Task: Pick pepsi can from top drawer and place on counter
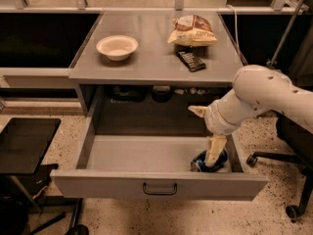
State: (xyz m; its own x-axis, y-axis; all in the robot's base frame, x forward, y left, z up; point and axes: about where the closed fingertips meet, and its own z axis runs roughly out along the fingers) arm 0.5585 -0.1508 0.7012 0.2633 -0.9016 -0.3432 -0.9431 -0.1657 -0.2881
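The pepsi can (199, 164), blue with a silver end, lies on its side in the front right corner of the open top drawer (142, 154). My gripper (214, 156) reaches down into the drawer from the right and sits right on top of the can, covering its right part. The white arm (259, 94) bends in from the right, over the drawer's right wall. The grey counter (151, 62) lies above and behind the drawer.
On the counter are a white bowl (117, 46), a chip bag (192, 31) and a dark rectangular bar (190, 60). A black side table (24, 143) stands at the left. An office chair base (293, 180) stands at the right. Dark items sit on the shelf behind the drawer.
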